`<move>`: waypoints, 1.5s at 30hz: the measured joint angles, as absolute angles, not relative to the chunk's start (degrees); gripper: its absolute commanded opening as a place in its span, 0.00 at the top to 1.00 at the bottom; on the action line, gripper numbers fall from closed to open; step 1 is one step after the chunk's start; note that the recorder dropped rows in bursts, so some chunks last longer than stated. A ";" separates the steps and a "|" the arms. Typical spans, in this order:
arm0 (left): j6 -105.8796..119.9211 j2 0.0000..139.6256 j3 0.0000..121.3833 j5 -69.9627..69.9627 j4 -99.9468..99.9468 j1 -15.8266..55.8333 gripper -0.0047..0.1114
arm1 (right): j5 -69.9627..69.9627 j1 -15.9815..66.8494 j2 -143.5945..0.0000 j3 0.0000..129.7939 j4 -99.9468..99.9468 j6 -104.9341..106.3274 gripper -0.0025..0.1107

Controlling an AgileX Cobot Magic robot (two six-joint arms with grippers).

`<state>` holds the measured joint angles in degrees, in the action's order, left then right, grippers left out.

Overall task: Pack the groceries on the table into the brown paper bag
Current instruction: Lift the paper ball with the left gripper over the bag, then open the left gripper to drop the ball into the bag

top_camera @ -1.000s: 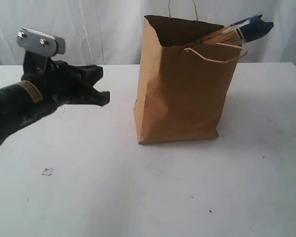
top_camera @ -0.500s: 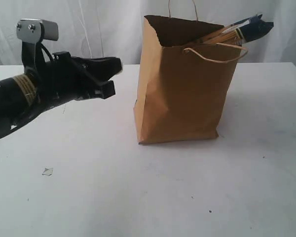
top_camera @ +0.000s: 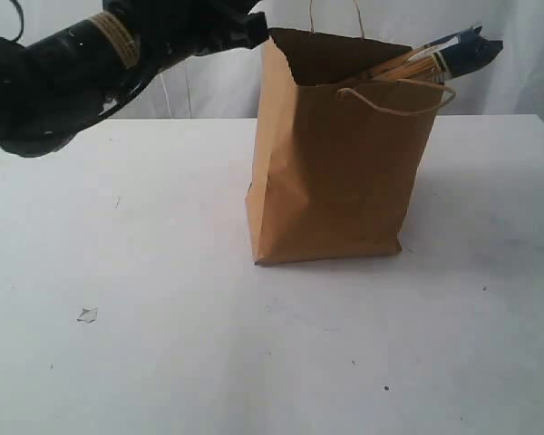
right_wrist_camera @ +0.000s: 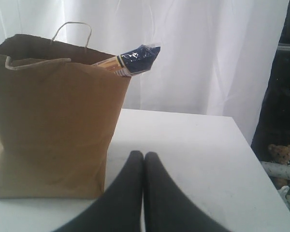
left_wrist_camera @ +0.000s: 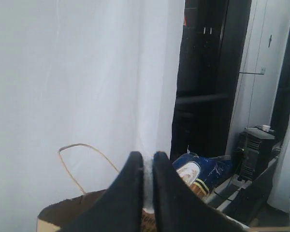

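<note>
Exterior: the bag (top_camera: 335,172) stands mid-frame on the table (top_camera: 163,344), with the noodle packet (top_camera: 453,50) poking out at upper right. The left gripper (top_camera: 247,20) hangs at upper left beside the rim.

Left wrist: jaws pinched on a thin white item, above the bag.

Right wrist: the right gripper (right_wrist_camera: 143,157) is clenched, empty, near the bag.

No groceries show on the table, so packing looks finished. Next is opening the left gripper, then closing it again.

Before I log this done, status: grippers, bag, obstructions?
Left gripper shut on a thin white item, high at brown paper bag rim. Right gripper shut, empty, low beside it. Bag upright, noodle packet poking out. Nothing blocking.
</note>
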<state>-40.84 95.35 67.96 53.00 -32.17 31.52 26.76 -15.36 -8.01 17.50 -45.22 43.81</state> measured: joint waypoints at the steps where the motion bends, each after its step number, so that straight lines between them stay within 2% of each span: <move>1: -41.01 96.41 69.13 53.00 -32.55 31.92 0.96 | 26.76 -15.36 -8.01 17.50 -45.22 43.81 0.98; 5: -41.41 102.39 74.63 52.51 -38.57 34.75 0.96 | 26.76 -15.36 -8.01 17.50 -45.22 43.81 0.98; 7: -41.41 105.11 77.08 51.70 -42.38 35.87 0.91 | 26.76 -15.36 -8.01 17.50 -45.22 43.81 0.98; 9: -41.41 106.45 78.17 51.30 -43.66 36.08 0.81 | 26.76 -15.36 -8.01 17.50 -45.22 43.81 0.98; 13: -41.41 107.92 79.83 50.70 -44.15 36.22 0.53 | 26.76 -15.36 -8.01 17.50 -45.22 43.81 0.98; 15: -41.41 108.02 80.29 50.11 -44.15 36.22 0.42 | 26.76 -15.36 -8.01 17.50 -45.22 43.81 0.98; 18: -41.56 108.02 80.45 49.86 -44.28 36.34 0.31 | 26.76 -15.36 -8.01 17.50 -45.22 43.81 0.98; 20: -42.06 108.16 80.45 49.74 -44.53 36.34 0.29 | 26.76 -15.36 -8.01 17.50 -45.22 43.81 0.98; 31: -43.13 108.26 80.45 48.76 -47.03 36.34 0.29 | 26.76 -15.36 -8.01 17.50 -45.22 43.81 0.98; 36: -43.61 107.55 80.45 43.25 -50.73 36.45 0.30 | 26.76 -15.36 -8.01 17.50 -45.22 43.81 0.98; 40: -45.74 104.99 80.60 35.21 -54.22 36.55 0.43 | 26.76 -15.36 -8.01 17.50 -45.22 43.81 0.98; 45: -53.27 101.15 80.60 20.83 -59.84 36.67 0.72 | 26.76 -15.36 -8.01 17.50 -45.22 43.81 0.98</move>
